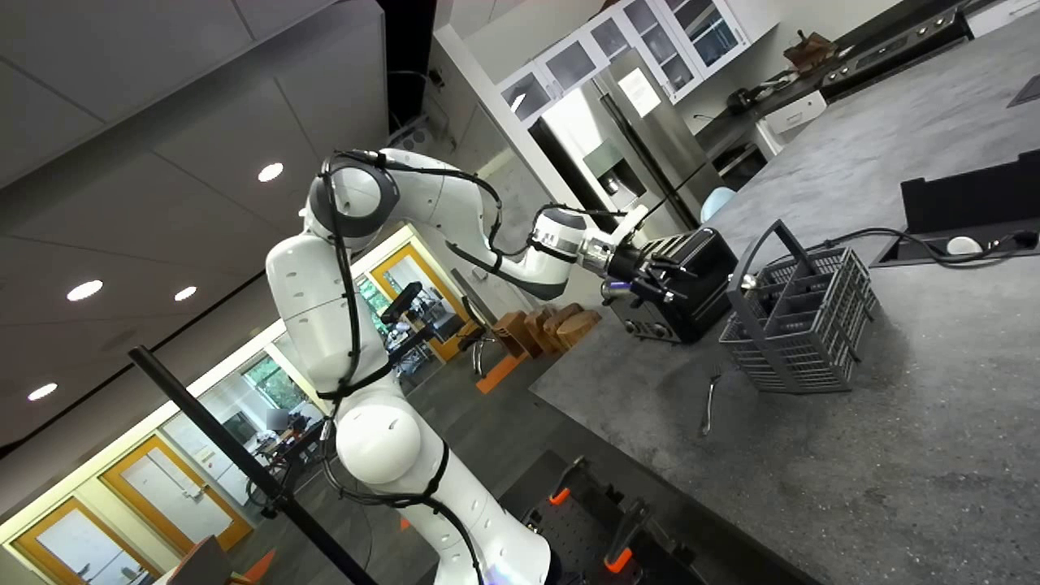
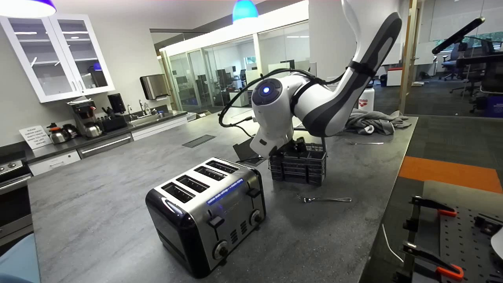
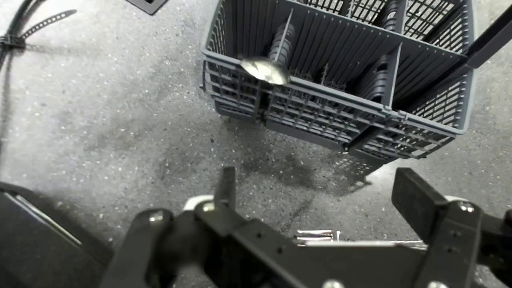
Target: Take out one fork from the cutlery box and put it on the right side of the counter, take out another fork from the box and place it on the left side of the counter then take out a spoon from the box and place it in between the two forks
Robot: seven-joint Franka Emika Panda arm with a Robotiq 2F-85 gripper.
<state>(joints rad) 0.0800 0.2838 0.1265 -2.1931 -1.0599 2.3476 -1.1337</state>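
Standing leftmost in an exterior view is your toaster (image 2: pixel 212 212); next, the cutlery box (image 2: pixel 297 169) has the spoon (image 3: pixel 266 71) bowl-up, and near it your gripper (image 3: pixel 316 184) hangs spread wide; then, on the counter (image 2: pixel 118 184), come a fork (image 2: pixel 332 199) and, farthest right, another fork (image 2: pixel 370 143).

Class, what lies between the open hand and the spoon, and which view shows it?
The wrist view shows a shadowed stretch of counter, then the slatted side of the cutlery box, between the hand and the spoon.
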